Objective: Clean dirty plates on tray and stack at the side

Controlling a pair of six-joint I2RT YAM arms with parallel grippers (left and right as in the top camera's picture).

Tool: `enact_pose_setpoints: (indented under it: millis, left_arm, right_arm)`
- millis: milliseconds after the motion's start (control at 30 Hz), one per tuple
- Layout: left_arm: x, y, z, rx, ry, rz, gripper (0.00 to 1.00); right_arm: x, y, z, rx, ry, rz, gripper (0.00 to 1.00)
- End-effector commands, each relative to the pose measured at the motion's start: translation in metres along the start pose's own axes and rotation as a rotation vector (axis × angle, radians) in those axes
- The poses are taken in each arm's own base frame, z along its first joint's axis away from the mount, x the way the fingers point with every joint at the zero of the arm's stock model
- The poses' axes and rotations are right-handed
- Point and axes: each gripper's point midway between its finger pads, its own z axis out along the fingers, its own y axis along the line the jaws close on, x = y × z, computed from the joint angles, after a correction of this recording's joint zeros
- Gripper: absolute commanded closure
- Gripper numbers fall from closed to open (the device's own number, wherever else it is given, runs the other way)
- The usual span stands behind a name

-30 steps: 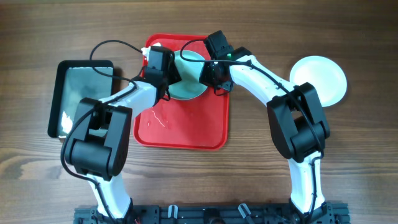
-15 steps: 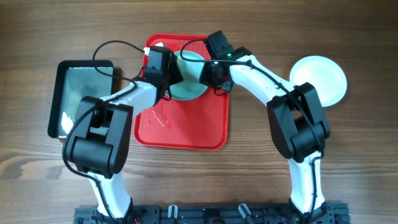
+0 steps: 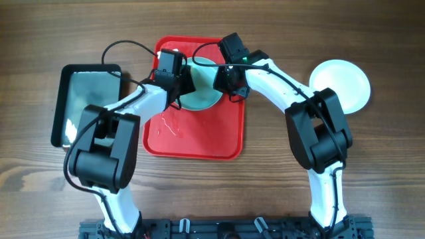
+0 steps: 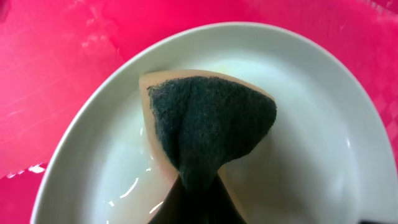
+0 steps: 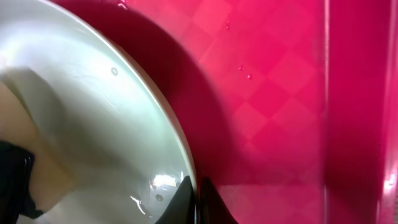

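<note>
Red tray [image 3: 199,143] lay mid-tabletop [image 3: 372,172], long side running away from the arms. Its near half was bare, with wet streaks [image 3: 167,129] toward the left. On the far half sat a pale turquoise plate [image 3: 201,94]: round, shallow, glossy, water glinting in the hollow. Left gripper [image 4: 194,186] was clamped on a sponge [image 4: 211,124], dark green scouring face over a yellow body, pressed into the plate's hollow. Right gripper [image 5: 196,200] was pinched closed on the plate's right rim, a dark shadow beneath that edge. Level with these, a whiter plate [image 3: 340,85] lay on the tabletop well right of the tray. A black tray [image 3: 63,99] lay near its left side.
</note>
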Motion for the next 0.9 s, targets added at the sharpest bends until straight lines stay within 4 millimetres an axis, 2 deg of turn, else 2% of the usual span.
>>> enact_pose_setpoints:
  millis: [0,133,300,467,667,867]
  left_arm:
    - [0.015,0.035,-0.002,-0.096,0.046,0.038,0.96]
    - [0.0,0.044,-0.011,-0.137,-0.005,0.036,0.96]
    - [-0.003,0.04,-0.01,-0.122,-0.017,0.035,0.96]
    - [0.0,0.021,-0.002,-0.031,-0.009,0.009,0.96]
    - [0.021,0.004,0.017,0.071,0.065,-0.067,0.96]
    - [0.018,-0.016,0.018,0.156,0.06,-0.069,0.96]
  right_arm:
    - [0.004,-0.006,0.01,0.02,0.016,0.0,0.96]
    - [0.004,-0.005,0.009,0.019,0.015,-0.001,0.96]
    - [0.003,-0.005,0.009,0.018,0.014,-0.001,0.96]
    - [0.003,-0.005,0.01,0.018,0.014,-0.001,0.96]
    - [0.003,-0.005,0.009,0.018,0.015,-0.001,0.96]
    - [0.003,-0.005,0.01,0.018,0.014,-0.001,0.96]
